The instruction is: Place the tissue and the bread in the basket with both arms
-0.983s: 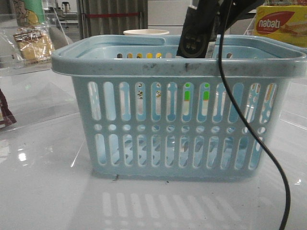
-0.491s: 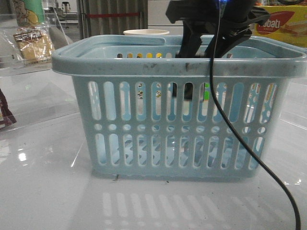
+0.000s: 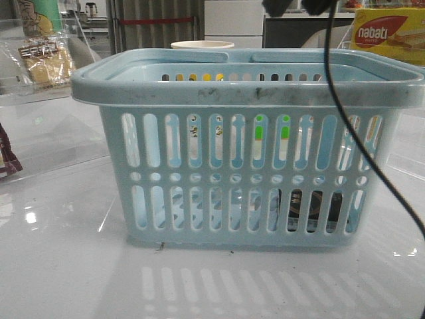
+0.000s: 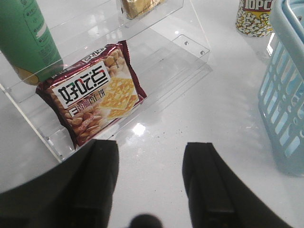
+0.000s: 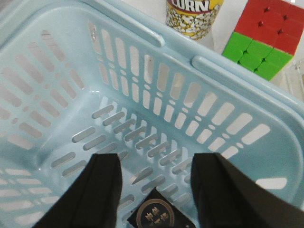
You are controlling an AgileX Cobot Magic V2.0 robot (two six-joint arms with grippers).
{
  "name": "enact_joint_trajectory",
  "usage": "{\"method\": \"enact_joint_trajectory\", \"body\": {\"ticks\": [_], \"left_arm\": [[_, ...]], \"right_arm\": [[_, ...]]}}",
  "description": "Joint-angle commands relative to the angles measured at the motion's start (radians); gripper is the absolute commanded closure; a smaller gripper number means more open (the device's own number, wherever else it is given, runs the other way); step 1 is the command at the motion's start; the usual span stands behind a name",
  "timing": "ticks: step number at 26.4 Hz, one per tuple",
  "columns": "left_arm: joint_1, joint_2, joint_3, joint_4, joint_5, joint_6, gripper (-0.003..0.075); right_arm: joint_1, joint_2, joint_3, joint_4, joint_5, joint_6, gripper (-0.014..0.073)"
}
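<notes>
Tissue [image 3: 312, 211] lies on the floor of the basket [image 3: 246, 93], at its right end, dark behind the lower slots; the right gripper [image 5: 154, 190] hangs above it, fingers spread wide and empty; the left gripper [image 4: 149, 183], also wide open, holds nothing over the table [image 4: 199, 109]; bread [image 3: 45, 61] rests on a clear shelf [image 3: 30, 93], far left.

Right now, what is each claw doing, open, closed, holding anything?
Left gripper: open, holding nothing.
Right gripper: open, empty, above the tissue.
</notes>
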Motion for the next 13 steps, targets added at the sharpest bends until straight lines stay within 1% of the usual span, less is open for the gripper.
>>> {"method": "enact_joint_trajectory", "body": {"ticks": [1, 7, 13], "left_arm": [[0.003, 0.005, -0.027, -0.004, -0.071, -0.007, 0.0342], [0.003, 0.005, -0.027, -0.004, -0.071, -0.007, 0.0342], [0.003, 0.005, -0.027, -0.004, -0.071, -0.007, 0.0342]], "right_arm": [[0.01, -0.146, 0.035, -0.005, -0.058, -0.032, 0.0138], [0.01, -0.389, 0.198, -0.042, -0.057, -0.032, 0.0138], [0.01, -0.591, 0.352, -0.05, -0.039, -0.032, 0.0138]]}}
